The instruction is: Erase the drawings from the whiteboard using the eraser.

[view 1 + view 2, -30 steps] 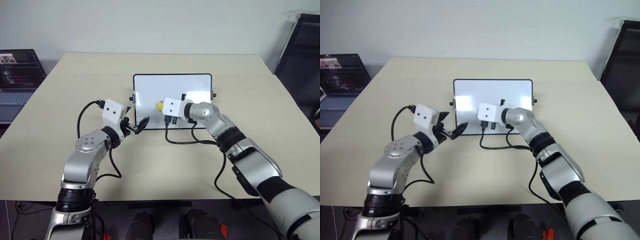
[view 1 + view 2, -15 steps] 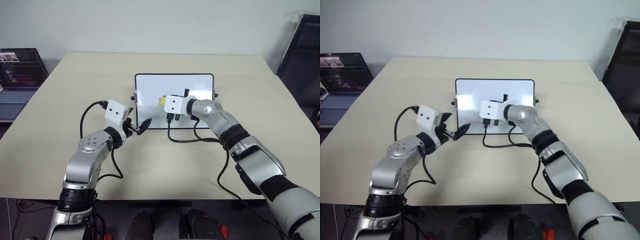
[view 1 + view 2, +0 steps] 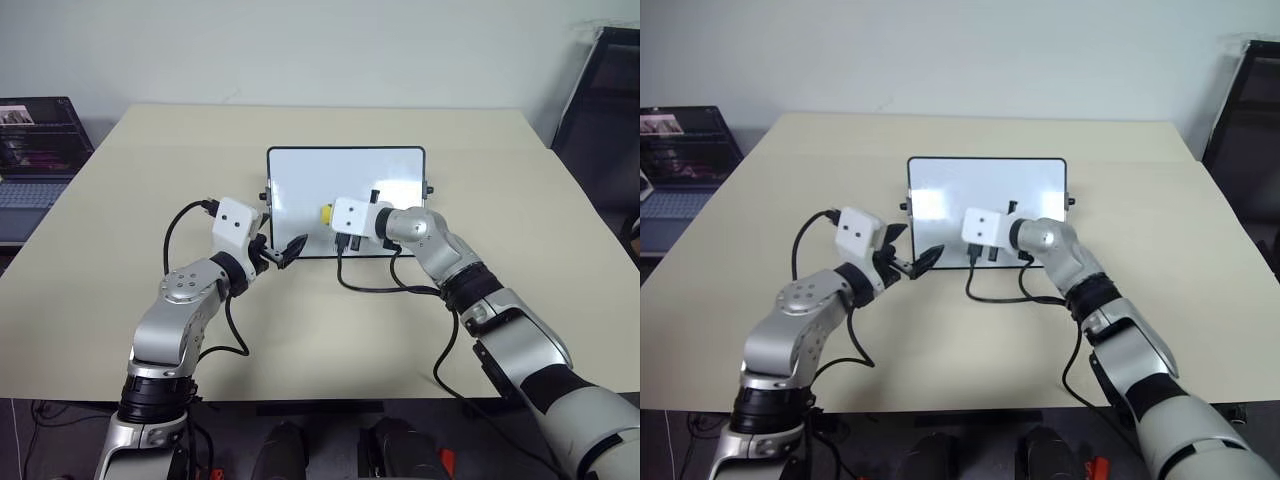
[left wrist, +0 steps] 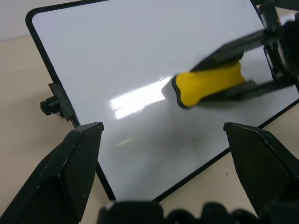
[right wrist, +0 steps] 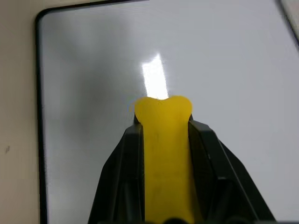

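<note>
My right end effector [image 5: 166, 140], clamped on the yellow eraser [image 4: 208, 84], presses it against the propped whiteboard [image 3: 345, 165]; my left end effector [image 4: 168, 154] gapes empty just before its lower corner. Pushing harder could tip the unsteadied board backward.

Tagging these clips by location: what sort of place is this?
Probably an office or lab: a plain beige table against a bare wall, a laptop at the side, and a small whiteboard.
</note>
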{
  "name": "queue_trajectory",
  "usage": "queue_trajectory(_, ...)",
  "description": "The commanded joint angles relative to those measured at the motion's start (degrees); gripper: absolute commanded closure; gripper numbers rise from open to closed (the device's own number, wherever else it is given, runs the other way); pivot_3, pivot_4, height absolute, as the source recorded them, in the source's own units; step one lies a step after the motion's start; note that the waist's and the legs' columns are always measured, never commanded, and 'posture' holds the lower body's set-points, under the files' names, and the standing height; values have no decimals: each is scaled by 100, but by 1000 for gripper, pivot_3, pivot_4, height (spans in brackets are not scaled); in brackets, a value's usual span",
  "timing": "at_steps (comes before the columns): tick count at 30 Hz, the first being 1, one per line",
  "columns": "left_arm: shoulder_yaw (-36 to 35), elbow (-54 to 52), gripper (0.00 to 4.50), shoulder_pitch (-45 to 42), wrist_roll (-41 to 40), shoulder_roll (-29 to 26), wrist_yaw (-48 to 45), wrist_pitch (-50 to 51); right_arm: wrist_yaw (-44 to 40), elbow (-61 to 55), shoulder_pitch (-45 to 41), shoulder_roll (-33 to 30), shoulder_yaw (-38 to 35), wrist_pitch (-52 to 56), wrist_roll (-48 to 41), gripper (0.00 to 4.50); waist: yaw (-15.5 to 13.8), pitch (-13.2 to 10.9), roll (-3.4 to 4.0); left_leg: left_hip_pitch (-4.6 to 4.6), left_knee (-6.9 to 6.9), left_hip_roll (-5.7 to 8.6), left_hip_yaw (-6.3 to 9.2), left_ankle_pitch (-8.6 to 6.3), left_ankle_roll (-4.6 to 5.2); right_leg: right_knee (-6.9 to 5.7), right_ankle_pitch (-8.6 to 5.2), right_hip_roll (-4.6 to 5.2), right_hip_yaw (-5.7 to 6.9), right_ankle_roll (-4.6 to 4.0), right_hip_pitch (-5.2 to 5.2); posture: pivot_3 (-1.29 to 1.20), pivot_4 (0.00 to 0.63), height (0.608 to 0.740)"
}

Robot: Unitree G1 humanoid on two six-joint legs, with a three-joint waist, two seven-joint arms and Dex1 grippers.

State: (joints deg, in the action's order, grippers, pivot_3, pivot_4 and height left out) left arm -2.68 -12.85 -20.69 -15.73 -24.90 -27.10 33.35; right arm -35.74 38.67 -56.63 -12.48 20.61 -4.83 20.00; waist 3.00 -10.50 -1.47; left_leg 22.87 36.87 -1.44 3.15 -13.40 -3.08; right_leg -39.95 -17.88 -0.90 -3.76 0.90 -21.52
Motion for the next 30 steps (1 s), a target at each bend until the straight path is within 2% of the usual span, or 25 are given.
queue_trajectory(1, 44, -152, 0, -154, -76, -65, -186, -82, -231, -1220, 368, -15, -550, 774, -660, 3524, -17, 0, 0, 6, -3, 0, 0, -2, -1, 3, 0, 1, 0, 0, -5, 0, 150, 740)
queue_trajectory(7, 458, -204, 0, -387, -75, -175, -768, -157, -167, -3999, 1775, -272, -1526, 2881, -1420, 3524, -133, 0, 0, 75, -8, -3, 2, -5, -9, 14, -3, 1, 2, 0, -71, 0, 150, 740)
queue_trajectory(12, 808, -187, 0, -511, -51, -338, -1333, -408, 401, -6457, 3438, -237, -2448, 4589, -1804, 3524, -148, 0, 1, 96, -5, -1, 11, -6, -8, 24, -3, 3, 9, 0, -80, 0, 150, 740)
queue_trajectory(16, 1084, 156, 0, -705, -8, -353, -1836, -753, 846, -7751, 4671, -165, -2662, 5319, -1776, 3524, -120, 0, 1, 92, -5, 0, 9, -6, -7, 22, -4, -1, 9, 1, -79, 0, 150, 740)
queue_trajectory(21, 1559, 858, 0, -1188, 144, -41, -2342, -1278, 1643, -7858, 5253, 141, -2640, 5443, -1566, 3524, -77, 0, 1, 74, -1, 3, -21, -4, -5, 4, -20, -7, -5, 29, -76, 0, 150, 740)
queue_trajectory(25, 1840, 1412, 0, -1519, 287, 217, -2640, -1616, 1869, -7641, 5110, 231, -2733, 5702, -1713, 3524, -71, 0, 1, 72, 4, 3, -27, -2, -2, 3, -20, -11, -6, 31, -73, 0, 150, 740)
queue_trajectory(30, 2279, 1950, 0, -1852, 482, 349, -3267, -1915, 2228, -6821, 4565, 178, -3009, 5514, -1781, 3524, -65, 0, 1, 73, 2, 5, -31, -2, -1, 2, -18, -17, -9, 26, -74, 0, 150, 740)
